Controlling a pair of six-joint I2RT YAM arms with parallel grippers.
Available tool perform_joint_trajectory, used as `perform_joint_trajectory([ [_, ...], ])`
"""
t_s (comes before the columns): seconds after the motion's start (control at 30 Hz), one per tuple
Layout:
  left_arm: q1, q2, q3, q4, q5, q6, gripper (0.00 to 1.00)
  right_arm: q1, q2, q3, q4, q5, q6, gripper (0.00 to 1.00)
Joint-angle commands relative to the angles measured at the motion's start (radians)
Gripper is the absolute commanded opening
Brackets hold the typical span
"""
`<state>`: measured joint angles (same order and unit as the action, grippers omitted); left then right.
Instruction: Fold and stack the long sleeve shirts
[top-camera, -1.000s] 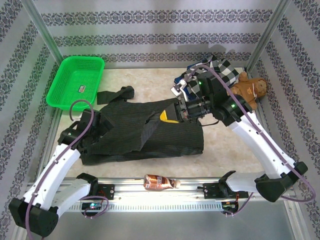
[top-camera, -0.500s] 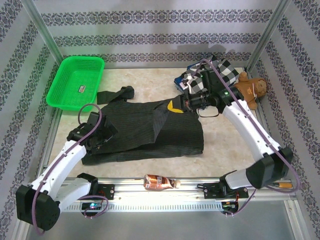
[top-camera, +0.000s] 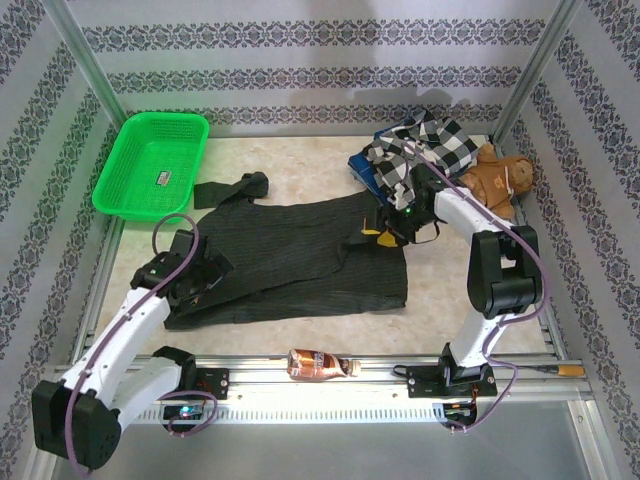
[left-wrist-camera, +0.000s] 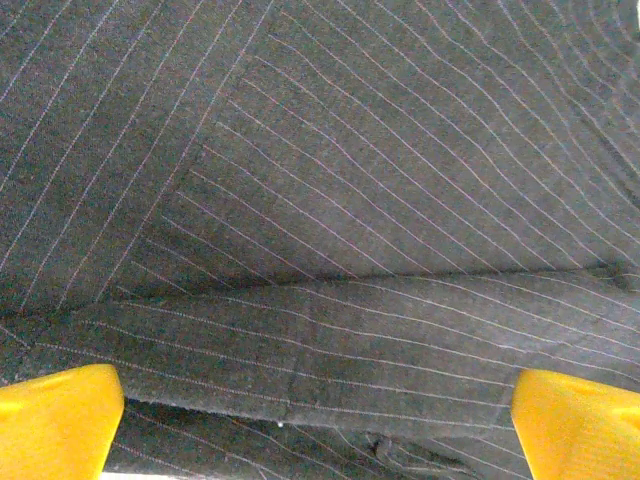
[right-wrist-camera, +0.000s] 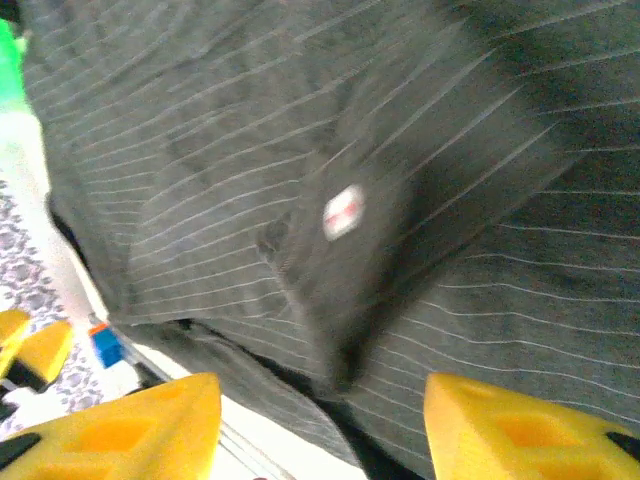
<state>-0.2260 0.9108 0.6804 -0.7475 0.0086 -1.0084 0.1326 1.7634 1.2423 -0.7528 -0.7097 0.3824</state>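
Note:
The dark charcoal pinstriped shirt (top-camera: 300, 255) lies spread across the middle of the table, one sleeve (top-camera: 230, 188) trailing toward the basket. My left gripper (top-camera: 195, 275) hovers low over the shirt's left part, open, its yellow fingertips (left-wrist-camera: 55, 425) wide apart above a folded band of pinstriped cloth (left-wrist-camera: 330, 350). Over the shirt's upper right corner, my right gripper (top-camera: 385, 225) stands open; a loose flap of the shirt (right-wrist-camera: 350, 230) hangs blurred ahead of its fingertips (right-wrist-camera: 520, 430), not pinched. The black-and-white checked shirt (top-camera: 420, 150) and a blue garment (top-camera: 360, 165) lie bunched at the back right.
A green basket (top-camera: 150, 160) stands at the back left. A brown teddy bear (top-camera: 500, 180) sits beside the checked shirt at the right wall. A small bottle (top-camera: 320, 365) lies on the front rail between the arm bases.
My right gripper carried the shirt's lifted flap to the right, then opened and let it go; the flap now lies flatter. The left arm shifted slightly and stayed open.

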Motion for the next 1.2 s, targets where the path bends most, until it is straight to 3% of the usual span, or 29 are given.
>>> perform_joint_trajectory([
  [0.0, -0.006, -0.052, -0.038, -0.031, 0.047, -0.024, 1.0, 0.005, -0.134, -0.023, -0.033, 0.149, -0.043, 0.64],
  [0.1, -0.042, -0.057, -0.054, -0.015, 0.063, -0.017, 0.99, 0.004, -0.291, -0.079, -0.125, 0.264, -0.036, 0.68],
  [0.27, -0.09, 0.02, -0.077, 0.044, 0.078, -0.003, 0.93, 0.08, -0.424, -0.234, -0.138, 0.244, -0.01, 0.64],
  [0.47, -0.095, 0.201, -0.041, 0.104, 0.073, 0.077, 0.61, 0.149, -0.28, -0.295, -0.016, 0.267, -0.013, 0.3],
  [0.6, -0.113, 0.31, 0.005, 0.142, 0.079, 0.119, 0.48, 0.173, -0.173, -0.253, 0.0, 0.326, -0.047, 0.26],
  [0.83, -0.208, 0.316, -0.052, 0.161, 0.09, 0.054, 0.46, 0.221, -0.163, -0.333, 0.003, 0.344, -0.036, 0.25],
  [1.17, -0.221, 0.066, -0.18, 0.094, 0.093, -0.045, 0.46, 0.292, -0.332, -0.415, -0.082, 0.304, 0.022, 0.26],
])
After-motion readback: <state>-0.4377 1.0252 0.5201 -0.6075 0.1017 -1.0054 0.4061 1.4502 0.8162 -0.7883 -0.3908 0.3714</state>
